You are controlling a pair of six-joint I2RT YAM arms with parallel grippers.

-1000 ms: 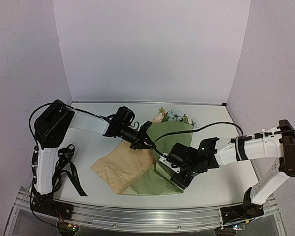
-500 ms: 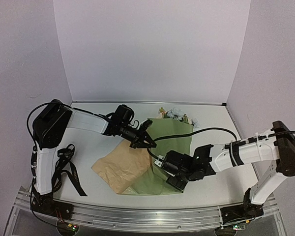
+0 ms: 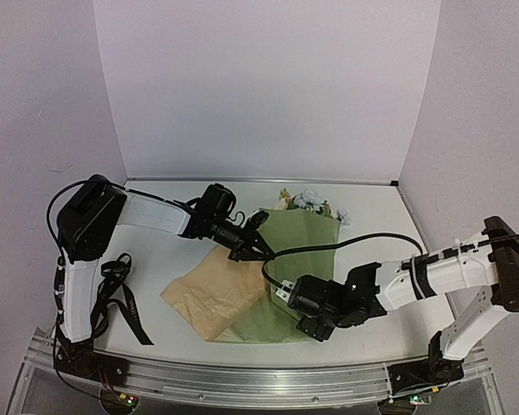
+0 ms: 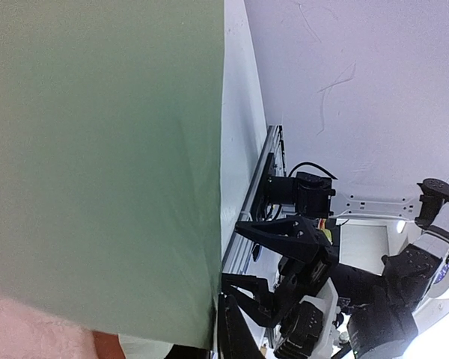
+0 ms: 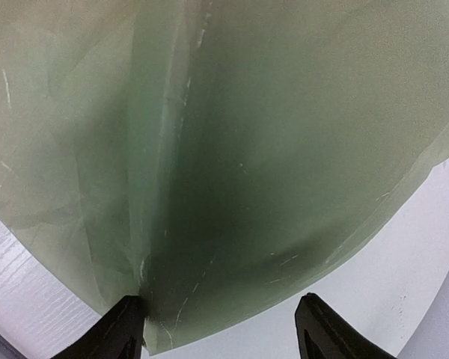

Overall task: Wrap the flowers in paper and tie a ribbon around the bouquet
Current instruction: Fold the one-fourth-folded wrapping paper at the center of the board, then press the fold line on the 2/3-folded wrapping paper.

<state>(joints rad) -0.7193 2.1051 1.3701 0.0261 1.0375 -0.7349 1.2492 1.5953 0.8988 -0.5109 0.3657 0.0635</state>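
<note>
Olive paper [image 3: 304, 251] lay folded over flowers [image 3: 310, 201], blossoms poking out the far end; left gripper [image 3: 261, 251] pinched tight on its left edge, right gripper [image 5: 221, 329] spread wide over its near end. Black ribbon [image 3: 121, 298] lay far left, lettering unreadable.

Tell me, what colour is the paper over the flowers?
The paper is olive-green on top, tan-brown where its other face shows; clearest in the top view.

The paper [image 3: 311, 229] is looking thin, matt and lightly creased. The ribbon [image 3: 125, 303] is showing as limp cloth, the bench [image 3: 173, 259] as smooth.
</note>
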